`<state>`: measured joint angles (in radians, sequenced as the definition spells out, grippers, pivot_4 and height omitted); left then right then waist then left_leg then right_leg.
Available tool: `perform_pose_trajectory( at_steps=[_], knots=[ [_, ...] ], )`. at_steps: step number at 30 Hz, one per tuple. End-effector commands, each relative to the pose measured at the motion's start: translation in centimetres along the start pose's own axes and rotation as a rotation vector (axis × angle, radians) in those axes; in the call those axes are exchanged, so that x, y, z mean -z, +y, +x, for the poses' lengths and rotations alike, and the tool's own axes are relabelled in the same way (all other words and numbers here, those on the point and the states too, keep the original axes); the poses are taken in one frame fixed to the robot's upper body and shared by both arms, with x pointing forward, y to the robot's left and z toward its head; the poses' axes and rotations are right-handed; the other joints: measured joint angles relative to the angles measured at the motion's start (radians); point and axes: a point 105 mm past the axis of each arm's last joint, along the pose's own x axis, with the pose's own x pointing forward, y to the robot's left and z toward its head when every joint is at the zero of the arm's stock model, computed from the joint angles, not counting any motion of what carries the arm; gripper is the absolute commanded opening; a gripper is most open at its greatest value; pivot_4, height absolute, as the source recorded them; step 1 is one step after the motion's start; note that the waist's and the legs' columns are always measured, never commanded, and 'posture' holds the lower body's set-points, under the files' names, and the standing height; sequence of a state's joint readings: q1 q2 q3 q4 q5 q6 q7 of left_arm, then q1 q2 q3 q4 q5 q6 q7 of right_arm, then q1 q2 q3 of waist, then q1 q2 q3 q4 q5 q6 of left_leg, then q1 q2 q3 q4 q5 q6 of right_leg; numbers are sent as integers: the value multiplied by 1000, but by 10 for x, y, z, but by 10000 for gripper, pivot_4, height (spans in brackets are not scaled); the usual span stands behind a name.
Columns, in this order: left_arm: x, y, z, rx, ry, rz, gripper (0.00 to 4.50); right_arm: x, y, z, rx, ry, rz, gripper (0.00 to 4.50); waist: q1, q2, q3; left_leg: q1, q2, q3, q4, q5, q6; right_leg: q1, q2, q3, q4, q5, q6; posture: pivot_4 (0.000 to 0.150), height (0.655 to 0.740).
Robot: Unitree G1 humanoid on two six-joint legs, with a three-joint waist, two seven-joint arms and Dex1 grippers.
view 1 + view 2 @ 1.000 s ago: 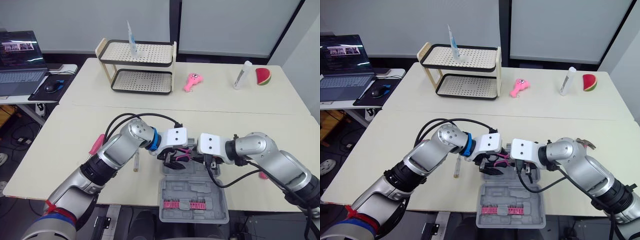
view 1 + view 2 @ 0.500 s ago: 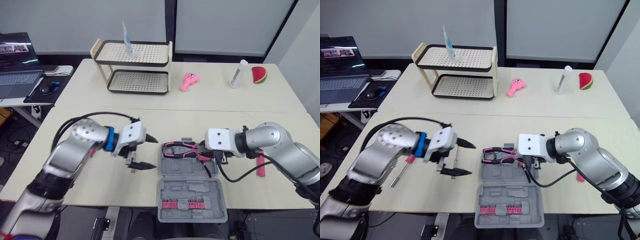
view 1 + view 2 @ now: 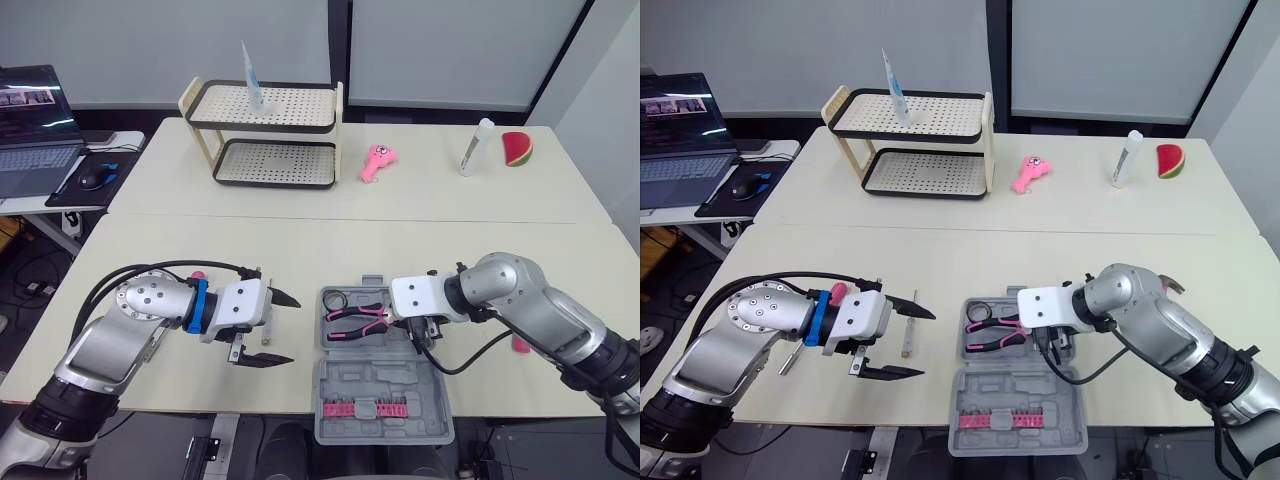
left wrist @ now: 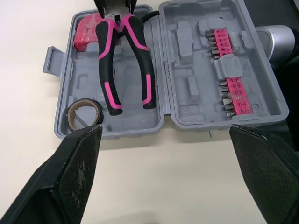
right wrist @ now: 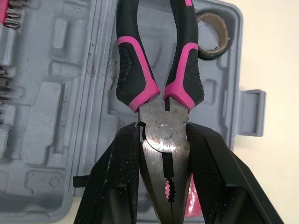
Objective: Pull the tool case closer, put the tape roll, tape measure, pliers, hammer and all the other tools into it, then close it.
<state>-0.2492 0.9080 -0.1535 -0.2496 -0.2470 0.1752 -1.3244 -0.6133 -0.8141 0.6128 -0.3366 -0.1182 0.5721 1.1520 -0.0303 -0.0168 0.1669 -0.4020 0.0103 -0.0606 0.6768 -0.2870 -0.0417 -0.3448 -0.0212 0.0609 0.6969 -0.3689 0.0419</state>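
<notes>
Right hand (image 5: 162,133) is clamped narrow on the bare steel head of the black-and-pink pliers (image 4: 124,60), one black finger pressed on each side of the pivot. The handles stretch out over the tray half of the grey moulded plastic tool case (image 3: 385,385); whether they rest on the plastic or hang just above it I cannot tell. That case lies open flat at the near edge of the pale counter (image 3: 300,240), just beside the right hand and a little apart from the left one. In a corner of the tray half sits the small black tape roll (image 4: 99,116), near the tips of the handles, and a pinkish-red blocky tool (image 4: 86,35) lies in the tray under the pliers' head. The other half of the case carries a pink strip of screwdriver bits (image 3: 372,408). The left hand (image 3: 285,330) hovers over the counter to the left of the case with its two black fingers spread wide, holding nothing. A slim pale tool (image 3: 908,338) lies on the counter under that hand. A pink-handled tool (image 3: 517,343) lies on the counter beyond the right arm, well apart from the case, and another pink handle (image 3: 837,291) shows behind the left arm.
</notes>
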Motion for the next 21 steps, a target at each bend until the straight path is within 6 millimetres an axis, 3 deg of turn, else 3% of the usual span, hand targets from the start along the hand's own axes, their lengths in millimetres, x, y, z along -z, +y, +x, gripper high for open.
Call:
perform_pose_trajectory(
  at_steps=[1, 21],
  knots=[
    [-13, 4, -4, -55, -26, 31, 45000, -6, -6, 3, 20, -10, -26, 12923, 1, 0, 0, 0, 0, 0, 0, 0, 0, 0, 0, 0, 0, 0, 0, 1500, 7400],
    [-21, 5, 0, -78, -37, 45, 45000, 14, 8, 33, -46, 11, 65, 12827, -1, 0, 0, 0, 0, 1, 0, 0, 0, -1, 1, 0, 1, 0, 0, 1500, 7400]
  ],
)
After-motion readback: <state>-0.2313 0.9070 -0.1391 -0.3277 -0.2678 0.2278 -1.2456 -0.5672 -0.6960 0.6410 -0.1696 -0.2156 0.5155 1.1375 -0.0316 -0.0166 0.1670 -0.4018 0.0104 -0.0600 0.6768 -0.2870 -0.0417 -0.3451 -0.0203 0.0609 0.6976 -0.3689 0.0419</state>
